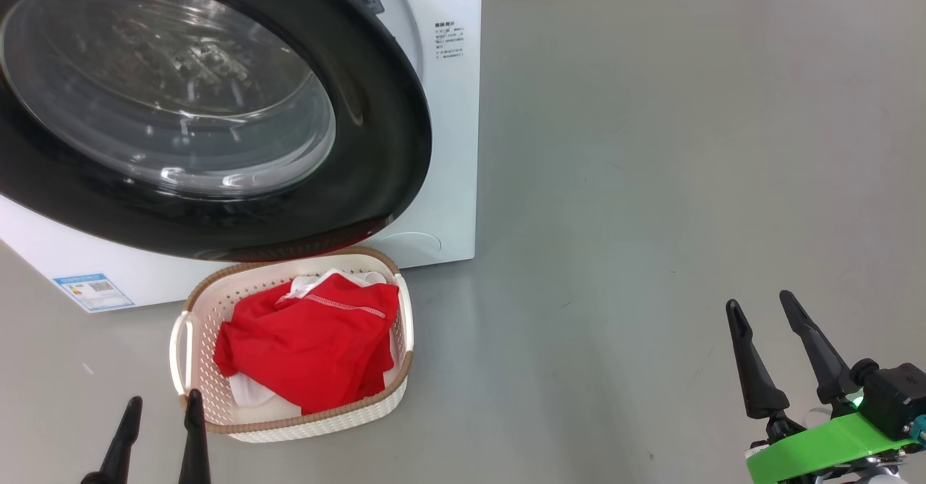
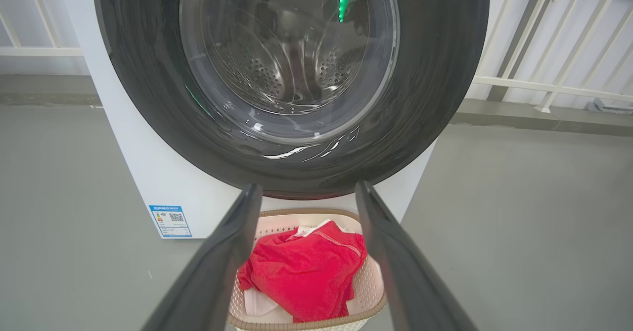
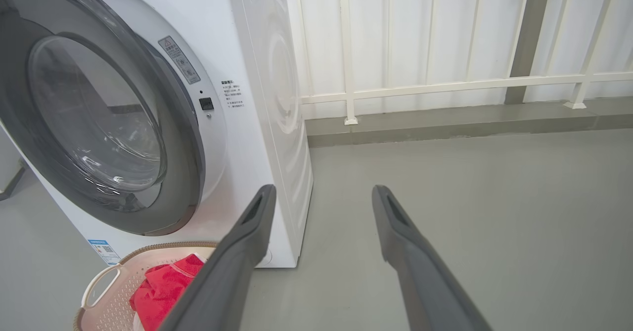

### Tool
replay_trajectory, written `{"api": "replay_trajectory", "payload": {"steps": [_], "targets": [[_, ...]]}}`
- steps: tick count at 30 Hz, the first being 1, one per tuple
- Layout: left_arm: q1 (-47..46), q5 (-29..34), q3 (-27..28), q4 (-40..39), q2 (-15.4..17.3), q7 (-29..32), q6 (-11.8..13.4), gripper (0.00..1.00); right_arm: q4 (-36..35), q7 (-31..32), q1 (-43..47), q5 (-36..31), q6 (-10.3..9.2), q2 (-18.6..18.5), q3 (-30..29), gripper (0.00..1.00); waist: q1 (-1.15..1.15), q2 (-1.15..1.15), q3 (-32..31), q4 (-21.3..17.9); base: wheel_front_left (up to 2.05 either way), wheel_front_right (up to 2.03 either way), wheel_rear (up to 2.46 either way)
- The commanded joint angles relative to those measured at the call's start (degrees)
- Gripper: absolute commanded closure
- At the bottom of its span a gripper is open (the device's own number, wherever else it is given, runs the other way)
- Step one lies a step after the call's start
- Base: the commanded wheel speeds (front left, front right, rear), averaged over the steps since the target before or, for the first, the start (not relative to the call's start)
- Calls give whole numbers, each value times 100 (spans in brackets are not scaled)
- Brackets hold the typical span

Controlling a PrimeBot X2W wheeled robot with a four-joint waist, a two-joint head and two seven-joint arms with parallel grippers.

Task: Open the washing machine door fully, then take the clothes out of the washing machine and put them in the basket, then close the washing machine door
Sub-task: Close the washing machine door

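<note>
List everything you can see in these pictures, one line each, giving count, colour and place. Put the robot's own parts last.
washing machine: one, white, standing on the floor at upper left of the head view
washing machine door: one, black rim with clear glass, on the machine's front
blue label: one, blue, on the machine's lower front corner
basket: one, cream with brown rim, on the floor below the door
clothes: one heap, red with white parts, inside the basket
floor: one, grey, under everything
railing: one, white, behind the machine
left gripper: one, dark, open and empty, beside the basket
right gripper: one, dark, open and empty, over bare floor
</note>
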Motion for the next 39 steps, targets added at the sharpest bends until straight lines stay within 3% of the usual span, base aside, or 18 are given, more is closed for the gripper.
{"api": "replay_trajectory", "payload": {"steps": [1,10,11,12,13,14,29,39], "targets": [[-61,39,194,-157,45,-52,-32,0,-155,-37,-21,-88,36,-94,97,0,0,0,-3,-1,0,0,0],[-74,24,189,-256,12,-52,-32,0,-194,-37,-35,-79,36,-81,71,0,0,0,-8,21,0,0,0],[-79,19,175,-269,9,-52,-32,0,-194,-37,-40,-71,36,-78,74,5,0,0,-8,39,0,0,0],[-86,14,152,-277,7,-52,-32,0,-191,-37,-44,-58,36,-77,77,52,0,0,-6,65,0,0,0],[-98,8,122,-282,5,-52,-32,0,-185,-37,-52,-44,36,-79,84,86,0,0,-3,102,0,0,0],[-126,-8,67,-292,1,-52,-32,0,-184,-37,-95,-10,36,-89,140,100,0,0,10,182,0,0,0],[-329,-240,-427,-455,-10,-52,-32,0,-48,-37,-1389,151,36,-92,880,100,0,0,376,1078,0,0,0],[-707,-390,-790,-553,-11,-52,-32,0,409,-37,-2758,256,36,-11,1310,100,0,0,936,1578,0,0,0]]}}
